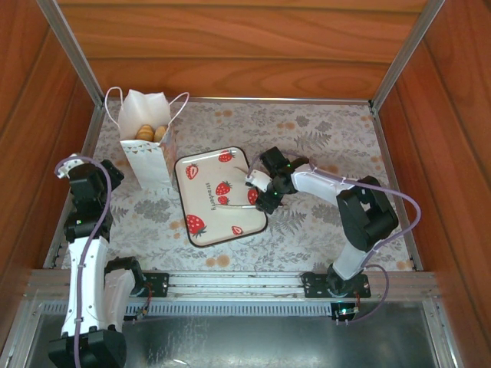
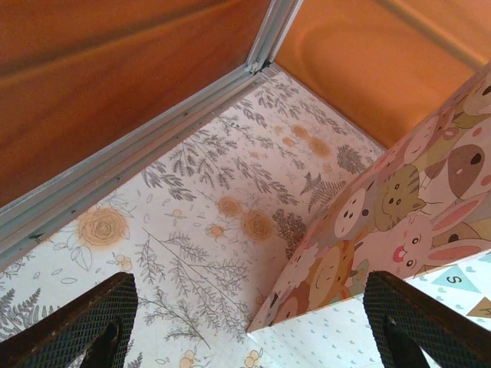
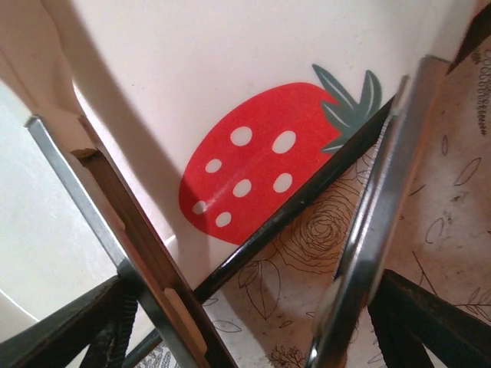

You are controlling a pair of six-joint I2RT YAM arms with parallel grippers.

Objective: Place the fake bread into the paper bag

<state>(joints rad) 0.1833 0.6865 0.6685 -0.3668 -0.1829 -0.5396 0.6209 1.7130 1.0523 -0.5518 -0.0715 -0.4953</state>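
The paper bag (image 1: 146, 153) stands upright at the back left, and two golden pieces of fake bread (image 1: 146, 132) show in its open top. In the left wrist view its cartoon-animal side (image 2: 414, 207) fills the right half. My left gripper (image 1: 107, 175) is open just left of the bag, nothing between its fingers (image 2: 84, 322). My right gripper (image 1: 265, 192) hovers over the right edge of the strawberry tray (image 1: 207, 192), shut on a pair of metal tongs (image 3: 130, 253) whose arms stand spread apart and hold nothing.
The white strawberry-print tray (image 3: 230, 77) has no pastries on it. Wooden walls and aluminium rails (image 1: 77, 54) enclose the floral mat (image 1: 322, 138). The bag's cord handles (image 1: 115, 96) stick up near the back-left corner.
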